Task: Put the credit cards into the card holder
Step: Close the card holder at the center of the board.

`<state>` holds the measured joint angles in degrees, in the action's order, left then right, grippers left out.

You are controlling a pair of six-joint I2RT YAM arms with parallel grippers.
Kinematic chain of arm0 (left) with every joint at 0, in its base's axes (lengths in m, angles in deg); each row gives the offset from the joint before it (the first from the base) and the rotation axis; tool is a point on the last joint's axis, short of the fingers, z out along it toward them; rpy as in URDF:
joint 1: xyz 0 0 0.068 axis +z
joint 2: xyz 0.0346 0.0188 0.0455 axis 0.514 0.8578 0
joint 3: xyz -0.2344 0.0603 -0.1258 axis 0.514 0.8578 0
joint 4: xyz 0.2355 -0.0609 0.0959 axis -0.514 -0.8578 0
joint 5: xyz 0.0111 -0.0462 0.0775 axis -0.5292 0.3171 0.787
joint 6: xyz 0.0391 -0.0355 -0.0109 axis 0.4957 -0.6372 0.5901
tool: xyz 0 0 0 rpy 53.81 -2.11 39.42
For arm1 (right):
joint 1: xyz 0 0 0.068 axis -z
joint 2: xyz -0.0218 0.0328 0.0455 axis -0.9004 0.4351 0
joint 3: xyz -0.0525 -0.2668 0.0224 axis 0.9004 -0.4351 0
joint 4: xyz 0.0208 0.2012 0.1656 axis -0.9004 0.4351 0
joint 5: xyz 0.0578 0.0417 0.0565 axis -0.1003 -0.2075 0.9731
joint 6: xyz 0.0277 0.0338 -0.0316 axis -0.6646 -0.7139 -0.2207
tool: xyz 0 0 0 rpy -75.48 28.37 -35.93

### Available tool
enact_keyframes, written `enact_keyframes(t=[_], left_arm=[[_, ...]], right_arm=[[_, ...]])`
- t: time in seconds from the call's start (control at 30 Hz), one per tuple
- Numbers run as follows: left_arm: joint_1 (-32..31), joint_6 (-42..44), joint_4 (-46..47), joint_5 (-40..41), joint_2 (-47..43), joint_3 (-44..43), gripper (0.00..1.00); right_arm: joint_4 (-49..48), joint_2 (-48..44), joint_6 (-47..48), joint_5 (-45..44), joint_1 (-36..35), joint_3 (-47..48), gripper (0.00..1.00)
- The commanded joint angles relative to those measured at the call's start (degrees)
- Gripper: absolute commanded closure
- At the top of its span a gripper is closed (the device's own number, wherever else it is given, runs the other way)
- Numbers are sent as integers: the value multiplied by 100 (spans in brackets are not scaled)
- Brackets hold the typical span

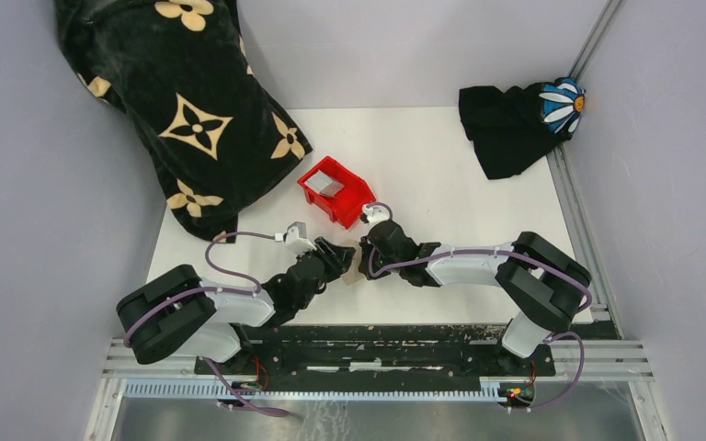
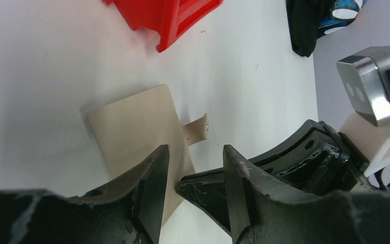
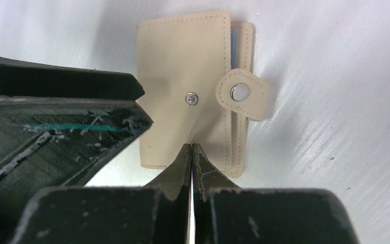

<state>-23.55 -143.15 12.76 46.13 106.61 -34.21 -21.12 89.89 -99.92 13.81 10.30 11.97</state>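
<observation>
The card holder point(image 3: 183, 76) lies folded at the centre of the top view between both grippers. A blue-grey credit card point(image 3: 233, 43) edge shows inside, and the snap tab point(image 3: 241, 94) is unfastened. The right gripper point(image 3: 192, 152) is clenched, tips on the cover's lower edge. The left gripper point(image 2: 195, 152) stands parted, grasping nothing. The crowded fingers could collide or drag the holder open, spilling the card.

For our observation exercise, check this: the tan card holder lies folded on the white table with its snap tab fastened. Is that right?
Not quite. The card holder lies folded on the white table, but its snap tab is unfastened, beside the bare stud; the right wrist view shows it.
</observation>
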Motion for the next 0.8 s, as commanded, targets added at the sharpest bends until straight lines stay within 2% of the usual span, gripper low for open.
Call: enact_keyframes(t=[0.0, 0.27, 0.63, 0.77], left_arm=[[-16, 246, -128, 499, -143, 182, 49], [-3, 306, -130, 757, 96, 330, 50], [-3, 468, -665, 580, 816, -329, 49], [-4, 475, -863, 575, 927, -442, 52]], right_arm=[[102, 170, -20, -197, -27, -74, 99], [188, 163, 3, -171, -32, -38, 99], [358, 142, 58, -141, -32, 62, 97], [421, 170, 93, -132, -29, 116, 94]])
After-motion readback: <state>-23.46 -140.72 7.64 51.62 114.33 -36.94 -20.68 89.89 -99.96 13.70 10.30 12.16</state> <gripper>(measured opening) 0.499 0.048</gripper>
